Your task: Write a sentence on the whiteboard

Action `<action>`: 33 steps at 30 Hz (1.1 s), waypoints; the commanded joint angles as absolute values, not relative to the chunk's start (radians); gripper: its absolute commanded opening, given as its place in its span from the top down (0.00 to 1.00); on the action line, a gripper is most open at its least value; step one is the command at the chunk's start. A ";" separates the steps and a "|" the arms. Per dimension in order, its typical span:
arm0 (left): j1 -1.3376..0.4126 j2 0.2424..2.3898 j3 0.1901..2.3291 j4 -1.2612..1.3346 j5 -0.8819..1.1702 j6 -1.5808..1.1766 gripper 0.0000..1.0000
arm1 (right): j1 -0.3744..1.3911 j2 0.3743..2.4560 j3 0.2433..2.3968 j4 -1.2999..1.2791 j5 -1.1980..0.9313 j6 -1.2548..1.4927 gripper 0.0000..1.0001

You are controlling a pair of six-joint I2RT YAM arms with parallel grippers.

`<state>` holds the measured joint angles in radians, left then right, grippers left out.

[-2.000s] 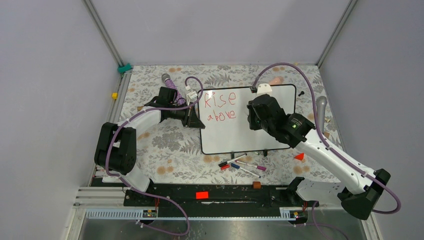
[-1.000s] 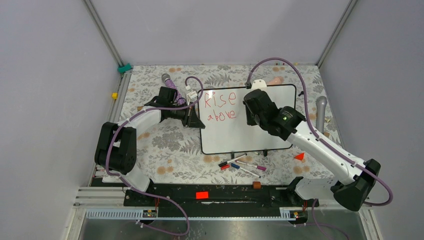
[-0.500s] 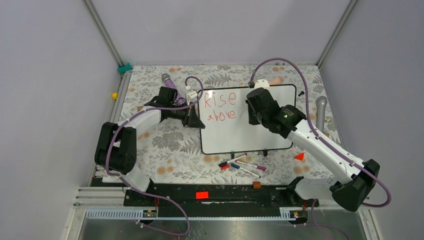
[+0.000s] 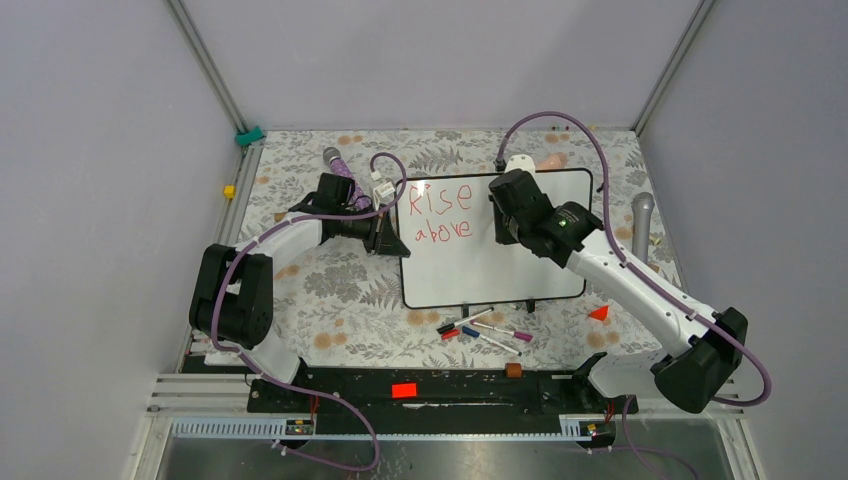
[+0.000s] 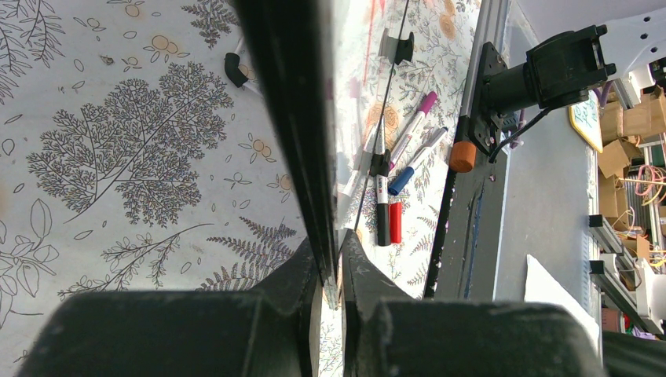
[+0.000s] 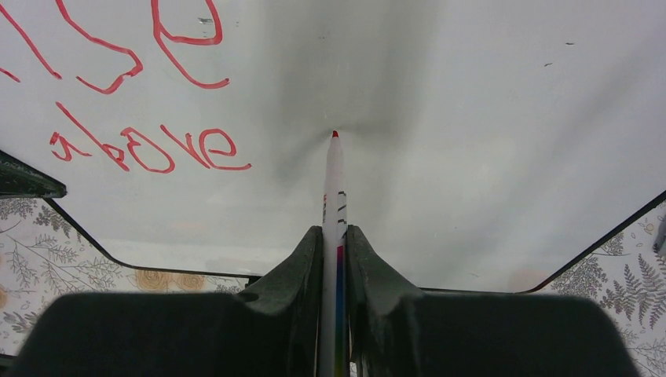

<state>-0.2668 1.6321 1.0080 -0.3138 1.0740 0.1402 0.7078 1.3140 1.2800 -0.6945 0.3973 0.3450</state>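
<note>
A large glossy whiteboard [image 4: 470, 270] with a thin black rim stands at a slant in the middle of the counter [image 4: 330, 290], which is covered with a grey floral cloth; in the board's upper left part the sentence [image 4: 440, 212] stands in red handwriting, "Rise" on the first line and "above" beneath it, with the rest of the surface bare; the right end effector [image 4: 503, 215] hangs over the board's upper middle, just right of the writing, its two dark fingers shut tight on a slim white marker [image 6: 334, 204] that juts straight out between them; in the right wrist view the marker's red tip meets its own shadow on the white surface, level with and to the right of "above"; the right arm rises from its base at the near right corner and runs as a long white diagonal up and to the left over the board's right half, the black wrist bent down at the end; the left end effector [image 4: 392, 238] is clamped on the board's left rim, one finger on each face of the edge, as the left wrist view shows; the left arm folds at a black elbow near the left wall, and its white forearm lies low and level toward the board; several loose markers [image 4: 485, 328] lie scattered just in front of the board's near edge, and a small red wedge [image 4: 599, 313] sits near its near right corner.
</note>
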 commanded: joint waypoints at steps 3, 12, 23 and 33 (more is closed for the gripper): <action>-0.280 1.648 1.001 -0.410 0.927 0.238 1.00 | 0.691 1.334 1.331 -0.650 0.380 0.332 1.00; -0.280 1.649 1.001 -0.410 0.930 0.237 1.00 | 0.682 1.330 1.299 -0.663 0.389 0.351 1.00; -0.280 1.649 1.003 -0.406 0.935 0.236 1.00 | 0.681 1.267 1.273 -0.680 0.371 0.363 1.00; -0.280 1.643 1.003 -0.407 0.938 0.236 1.00 | 0.680 1.272 1.250 -0.689 0.347 0.374 1.00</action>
<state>-0.2665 1.6321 1.0080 -0.3157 1.0740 0.1413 0.6880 1.2724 1.2522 -0.6834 0.3538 0.3588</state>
